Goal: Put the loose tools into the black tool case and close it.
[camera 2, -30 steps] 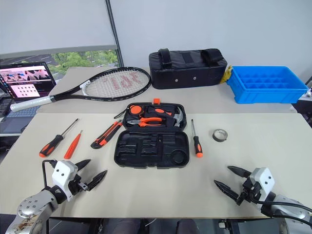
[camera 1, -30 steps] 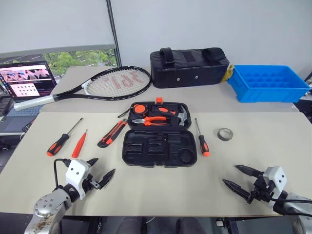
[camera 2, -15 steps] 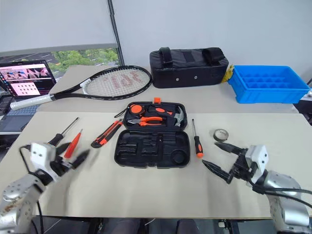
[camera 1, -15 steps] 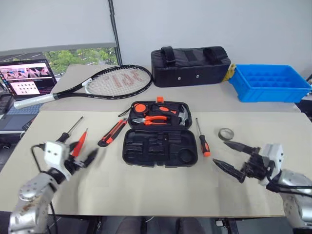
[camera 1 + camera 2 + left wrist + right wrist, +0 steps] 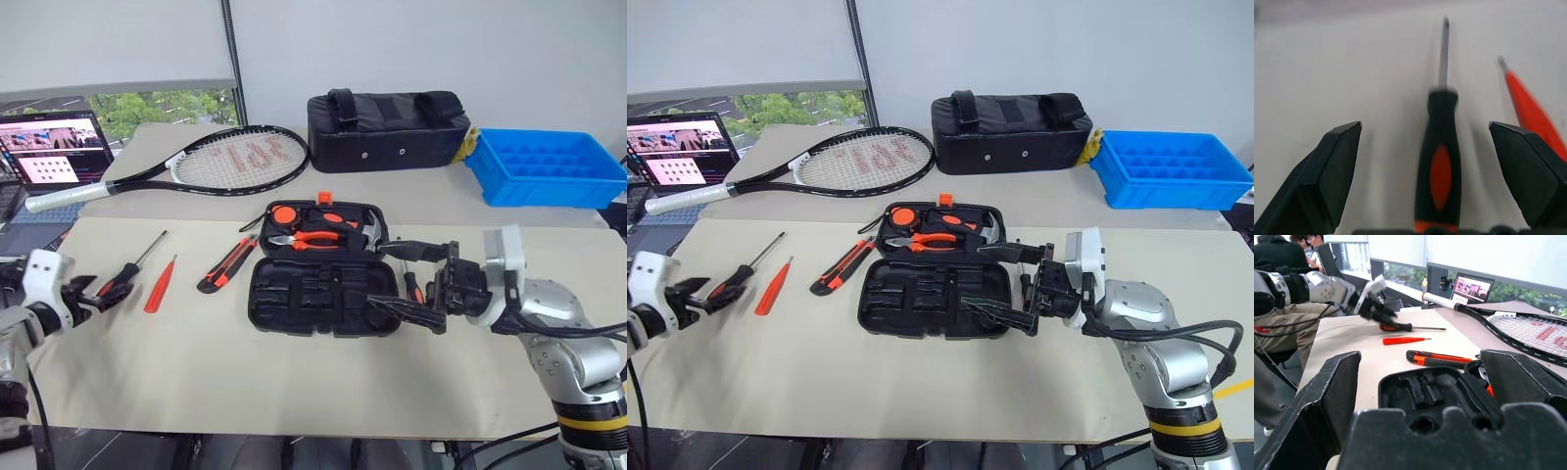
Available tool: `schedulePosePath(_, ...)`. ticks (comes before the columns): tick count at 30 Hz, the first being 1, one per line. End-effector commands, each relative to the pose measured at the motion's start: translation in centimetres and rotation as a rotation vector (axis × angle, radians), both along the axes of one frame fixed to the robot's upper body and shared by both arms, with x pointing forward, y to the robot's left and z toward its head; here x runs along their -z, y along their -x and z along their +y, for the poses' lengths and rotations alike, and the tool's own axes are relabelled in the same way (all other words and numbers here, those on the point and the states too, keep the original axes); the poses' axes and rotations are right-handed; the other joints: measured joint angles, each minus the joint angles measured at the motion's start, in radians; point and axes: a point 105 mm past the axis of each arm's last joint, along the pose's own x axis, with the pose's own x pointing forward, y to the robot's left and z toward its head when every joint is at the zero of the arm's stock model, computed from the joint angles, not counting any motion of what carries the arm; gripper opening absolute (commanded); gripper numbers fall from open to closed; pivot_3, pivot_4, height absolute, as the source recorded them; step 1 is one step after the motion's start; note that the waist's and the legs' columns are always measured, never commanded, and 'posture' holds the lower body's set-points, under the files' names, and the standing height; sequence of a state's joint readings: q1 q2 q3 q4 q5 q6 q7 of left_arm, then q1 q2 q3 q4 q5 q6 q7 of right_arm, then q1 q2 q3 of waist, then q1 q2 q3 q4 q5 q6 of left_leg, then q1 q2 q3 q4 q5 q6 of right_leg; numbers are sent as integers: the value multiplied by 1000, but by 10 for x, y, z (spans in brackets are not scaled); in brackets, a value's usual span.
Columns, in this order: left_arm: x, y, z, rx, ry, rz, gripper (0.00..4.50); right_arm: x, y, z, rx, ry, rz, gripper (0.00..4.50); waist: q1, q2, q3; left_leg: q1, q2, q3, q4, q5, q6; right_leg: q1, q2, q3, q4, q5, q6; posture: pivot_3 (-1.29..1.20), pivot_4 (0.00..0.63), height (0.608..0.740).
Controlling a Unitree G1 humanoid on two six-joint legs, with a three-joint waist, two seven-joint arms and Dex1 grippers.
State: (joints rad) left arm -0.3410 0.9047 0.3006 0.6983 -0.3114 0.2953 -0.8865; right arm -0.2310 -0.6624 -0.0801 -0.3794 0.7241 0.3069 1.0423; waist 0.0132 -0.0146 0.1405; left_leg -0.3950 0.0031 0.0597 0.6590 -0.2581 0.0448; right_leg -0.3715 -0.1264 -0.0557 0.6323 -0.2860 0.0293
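Note:
The black tool case (image 5: 318, 292) lies open mid-table, with pliers and a hammer in its far half. My right gripper (image 5: 375, 275) hovers open over the case's right side, pointing left, and partly hides one orange-and-black screwdriver (image 5: 412, 287) beside the case. Far left, my left gripper (image 5: 1424, 126) is open, its fingers (image 5: 1327, 171) on either side of another orange-and-black screwdriver (image 5: 1439, 166) lying on the table. A slim orange screwdriver (image 5: 160, 286) and an orange-black utility knife (image 5: 226, 266) lie between that screwdriver and the case.
Behind the mat lie a tennis racket (image 5: 235, 162), a black fabric bag (image 5: 392, 132) and a blue bin (image 5: 544, 166). A laptop (image 5: 54, 147) stands at the far left. Seated people (image 5: 1283, 264) are beyond the table's left end.
My left gripper swung out left to the screwdriver handle. My right gripper rose from the table's front right and swung left over the case's right side. Both stayed open.

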Motion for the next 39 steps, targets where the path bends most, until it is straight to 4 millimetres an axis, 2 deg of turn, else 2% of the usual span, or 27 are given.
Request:
schedulePosePath(1,12,4,4,25,-26,84,4470,-10,5,1,-3,3,-43,4500,0,1,0,0,0,0,0,0,0,0,0,0,0,0,0,0,150,729)
schedulePosePath(2,14,3,5,25,-26,91,4470,-10,6,1,-3,2,-44,4500,0,1,0,1,0,0,0,0,0,0,0,0,1,0,0,0,150,729)
schedulePosePath(5,12,1,6,31,-23,83,3727,-10,7,2,-1,-3,-43,4500,0,1,0,2,0,0,0,1,0,1,0,0,2,0,0,0,150,729)
schedulePosePath(8,8,-4,7,27,-23,58,2656,-9,8,2,4,-4,-40,4500,-1,1,0,4,0,1,1,1,0,2,-1,0,4,0,0,0,150,729)
schedulePosePath(9,7,-4,7,29,-21,54,2170,-9,8,2,4,-7,-39,4500,-1,1,0,5,-1,1,1,1,0,1,-2,0,6,0,0,0,150,729)
schedulePosePath(12,3,-6,5,52,-22,37,1202,-9,8,2,3,-10,-36,4500,-1,1,0,5,-1,2,1,1,0,1,-2,0,8,0,0,0,150,729)
schedulePosePath(13,-1,-9,3,60,-23,19,979,-9,8,2,3,-9,-35,4500,-1,1,0,5,-1,2,1,1,0,0,-2,-1,9,0,0,0,150,729)
schedulePosePath(15,-14,-16,-3,89,-21,-38,984,-8,7,0,7,-10,-32,4500,0,0,0,4,-1,2,1,1,0,0,-2,-1,9,0,0,0,150,729)
schedulePosePath(17,-42,-31,-21,163,10,-142,984,-10,5,-4,23,-23,-27,4500,1,0,0,4,-1,2,2,1,0,0,-3,-3,9,0,0,0,150,729)
schedulePosePath(19,-74,-44,-48,285,26,-251,984,-10,3,-9,44,-33,-20,4500,7,-5,1,3,-1,1,2,1,-1,0,-3,-7,9,0,0,0,150,729)
schedulePosePath(21,-98,-52,-74,403,-1,-330,984,-10,1,-15,68,-46,-12,4500,10,-9,1,1,-1,-1,3,2,-1,0,-2,-10,9,0,0,0,150,729)
schedulePosePath(24,-136,-62,-142,680,-66,-455,984,-4,-2,-29,120,-37,15,4500,13,-9,0,0,-3,-1,4,2,-1,1,-2,-10,10,0,1,0,150,729)
schedulePosePath(26,-133,-60,-178,866,-157,-434,984,-1,-3,-37,157,-35,29,4500,10,-9,0,-1,-4,-1,4,3,-4,1,-2,-10,10,1,2,0,150,729)
schedulePosePath(28,-109,-52,-203,1066,-340,-355,984,6,-1,-44,180,6,36,4500,3,-7,-1,-1,-5,0,4,5,-6,1,-2,-10,9,1,2,0,150,729)
schedulePosePath(30,-90,-51,-222,1175,-401,-303,984,11,1,-48,206,20,35,4500,-7,-5,-2,0,-5,3,4,5,-6,1,-2,-10,8,1,2,0,150,729)
schedulePosePath(32,-73,-50,-235,1252,-449,-259,984,13,5,-52,231,10,37,4500,-11,-5,-1,0,-4,3,4,4,-5,0,0,-10,8,1,2,0,150,729)
schedulePosePath(35,-50,-52,-243,1306,-526,-187,984,18,11,-57,262,7,39,4500,-11,-6,-1,-2,-4,3,4,2,-1,-1,1,-10,7,1,2,0,150,729)
schedulePosePath(37,-45,-58,-248,1285,-534,-170,984,21,15,-61,289,17,36,4500,-9,-6,-1,-2,-4,3,4,1,0,-1,1,-10,7,1,2,0,150,729)
schedulePosePath(39,-47,-65,-257,1255,-524,-197,984,21,19,-65,313,8,35,4500,-1,-6,-1,-2,-4,2,5,1,2,-1,0,-10,8,1,2,0,150,729)
